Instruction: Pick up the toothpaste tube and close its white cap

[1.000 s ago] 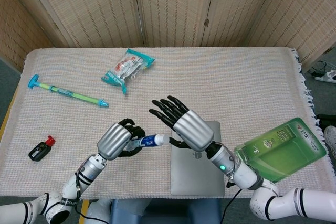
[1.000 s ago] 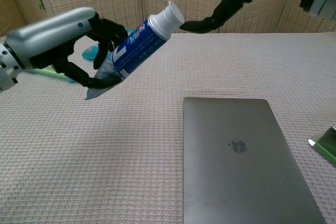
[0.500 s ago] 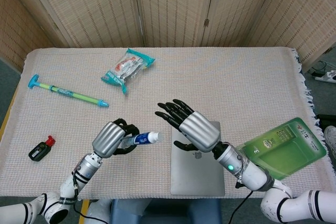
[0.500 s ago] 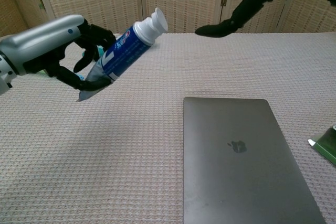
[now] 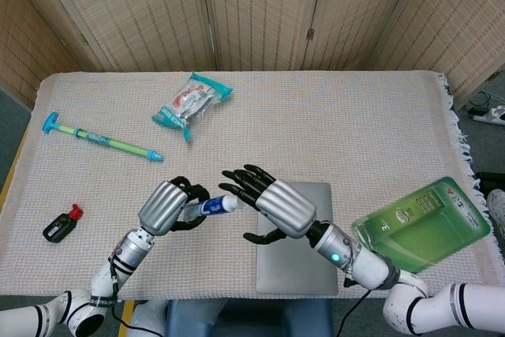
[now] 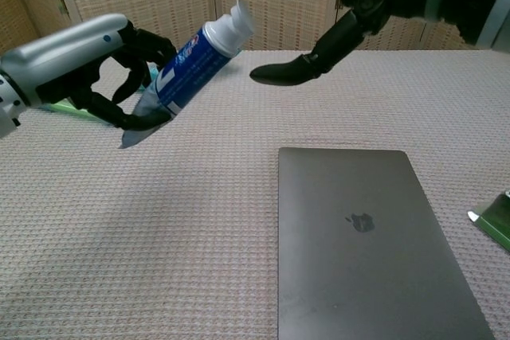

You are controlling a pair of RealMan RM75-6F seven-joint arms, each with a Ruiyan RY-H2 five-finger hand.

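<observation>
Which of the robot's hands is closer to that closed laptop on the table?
The right hand. It hovers over the laptop's upper left corner, while the left hand holds the toothpaste tube off to the laptop's left.

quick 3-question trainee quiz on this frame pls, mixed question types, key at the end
1. True or false: the toothpaste tube is lying flat on the table.
2. Which hand holds the tube? A) left hand B) right hand C) neither
3. Fill in: the grey laptop on the table has its lid ____.

Key:
1. False. The tube is held up off the cloth, tilted, white cap end highest.
2. A. The left hand grips the tube's lower body; the right hand hangs by the cap with fingers spread, holding nothing.
3. Closed.
</observation>
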